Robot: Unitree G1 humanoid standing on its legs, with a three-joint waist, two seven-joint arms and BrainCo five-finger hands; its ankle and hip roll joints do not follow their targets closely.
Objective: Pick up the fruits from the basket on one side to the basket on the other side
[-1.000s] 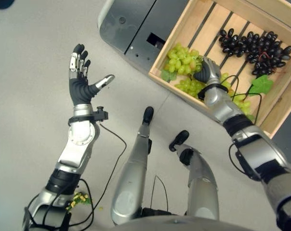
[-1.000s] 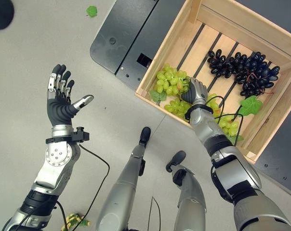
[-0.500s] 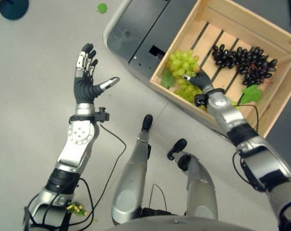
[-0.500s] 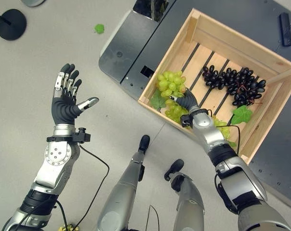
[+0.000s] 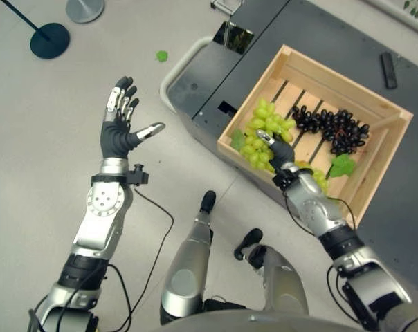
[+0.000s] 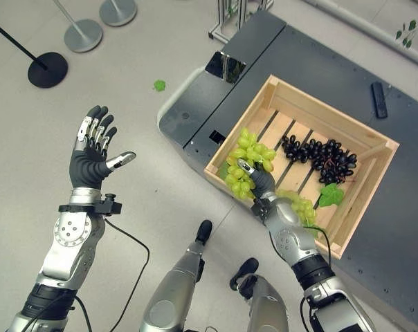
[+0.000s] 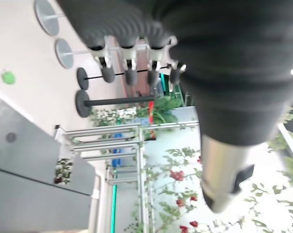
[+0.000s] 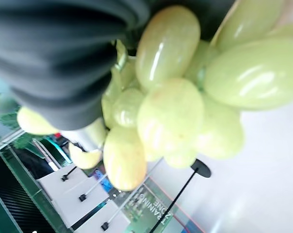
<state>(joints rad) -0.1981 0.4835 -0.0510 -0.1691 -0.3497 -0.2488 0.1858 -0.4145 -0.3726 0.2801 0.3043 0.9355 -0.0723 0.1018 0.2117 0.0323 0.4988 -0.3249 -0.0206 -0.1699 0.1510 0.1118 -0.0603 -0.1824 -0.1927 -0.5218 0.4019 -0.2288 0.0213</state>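
A light wooden crate (image 5: 252, 95) rests on a dark grey platform. My right hand (image 5: 282, 153) is shut on a bunch of green grapes (image 5: 263, 131), held up over the crate's near left corner; the same bunch of green grapes (image 8: 170, 111) hangs close past the hand in the right wrist view. A bunch of black grapes (image 5: 330, 128) lies in the crate's far part. A second green bunch (image 6: 295, 204) and a green leaf (image 5: 342, 166) lie by my right forearm. My left hand (image 5: 119, 135) is raised over the floor, open and holding nothing, its fingers (image 7: 132, 73) straight.
The dark grey platform (image 5: 202, 76) under the crate reaches toward my legs. A black bar-shaped object (image 5: 387, 69) lies on it beyond the crate. Two round-based stands (image 5: 50, 39) and a loose green leaf (image 5: 161, 55) sit on the floor at the far left.
The camera has pulled back. My right hand has kept hold of the green bunch and raised it from the crate floor toward the near left corner. The left hand kept its pose.
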